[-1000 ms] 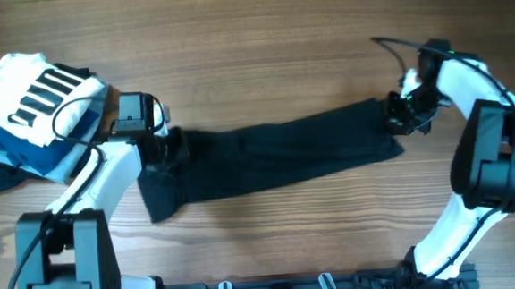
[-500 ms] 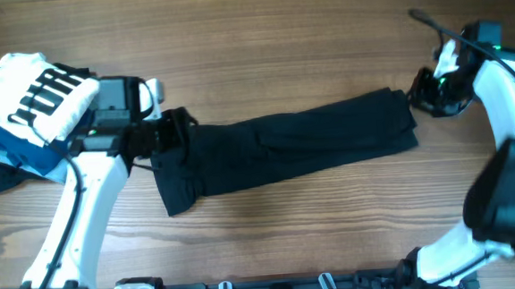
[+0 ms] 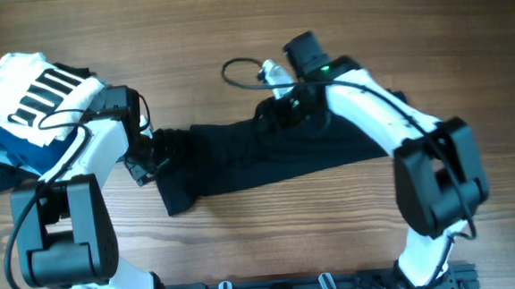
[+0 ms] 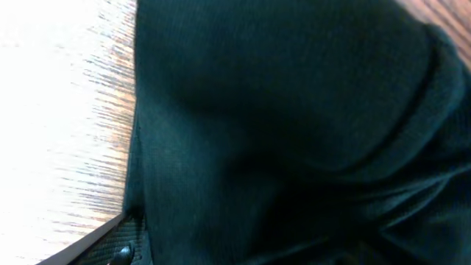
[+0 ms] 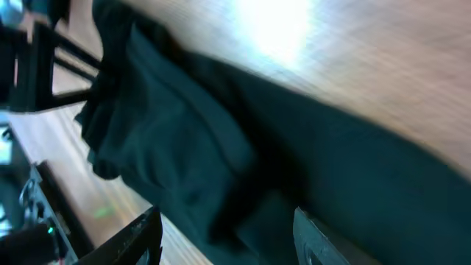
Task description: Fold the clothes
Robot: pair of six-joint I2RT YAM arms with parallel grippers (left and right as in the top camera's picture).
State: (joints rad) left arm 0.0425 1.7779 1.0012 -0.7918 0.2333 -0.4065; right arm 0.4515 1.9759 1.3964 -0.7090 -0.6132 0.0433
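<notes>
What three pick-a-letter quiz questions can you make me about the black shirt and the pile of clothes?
1. How does the black shirt lie?
A. spread wide open
B. folded into a long band on the table
C. hanging in the air

2. What colour are the folded garments under the white striped garment?
A. red
B. blue
C. green

3. Where is that pile?
A. at the table's left end
B. at the table's right end
C. in the middle of the table

Answers:
1. B, because the overhead view shows the shirt as a narrow strip lying along the wood.
2. B, because blue cloth shows just below the white striped garment.
3. A, because the pile sits by the left edge in the overhead view.
</notes>
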